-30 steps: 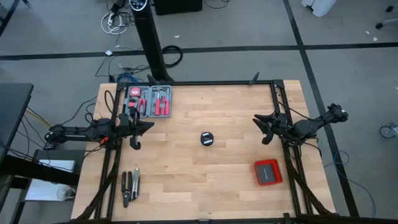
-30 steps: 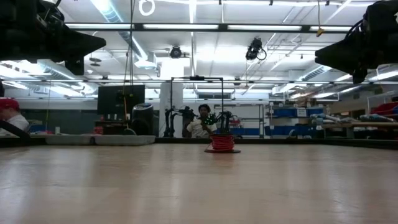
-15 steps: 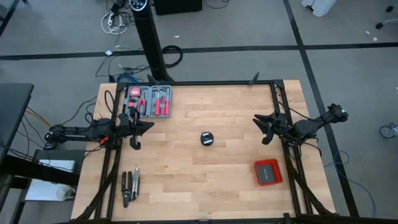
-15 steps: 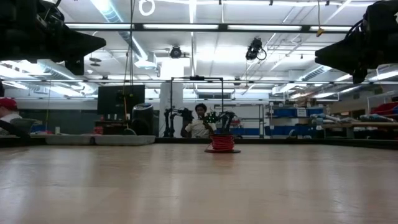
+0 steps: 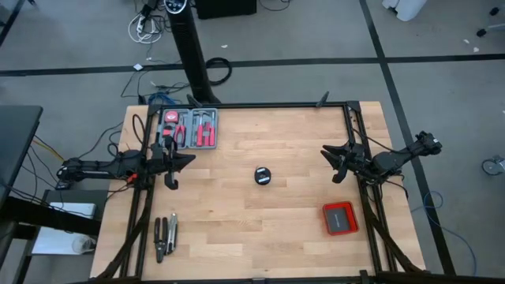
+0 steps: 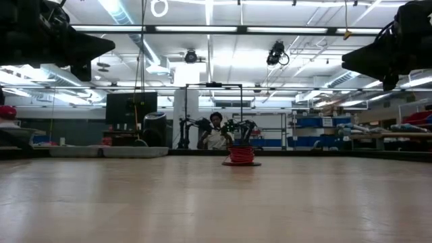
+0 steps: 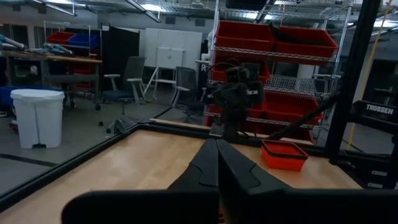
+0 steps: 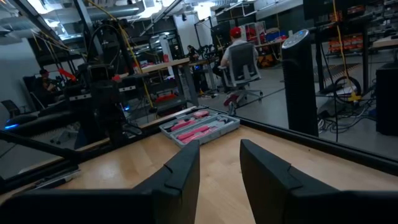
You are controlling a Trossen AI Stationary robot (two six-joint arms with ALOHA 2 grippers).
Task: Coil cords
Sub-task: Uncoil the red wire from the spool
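The cord is a red coil wound on a small black spool (image 5: 263, 175) that stands upright on its base at the middle of the wooden table; the low view shows its red windings (image 6: 241, 155). My left gripper (image 5: 189, 160) hovers shut above the table's left side, well clear of the spool; its fingers (image 7: 217, 163) meet in the left wrist view. My right gripper (image 5: 332, 164) hovers open above the right side, also clear of the spool, with nothing between its fingers (image 8: 186, 167).
A grey tool tray (image 5: 189, 128) with red-handled tools lies at the far left. Loose pliers (image 5: 165, 235) lie at the near left. A flat red square box (image 5: 340, 218) sits at the near right. A black frame rail (image 5: 268, 105) borders the table.
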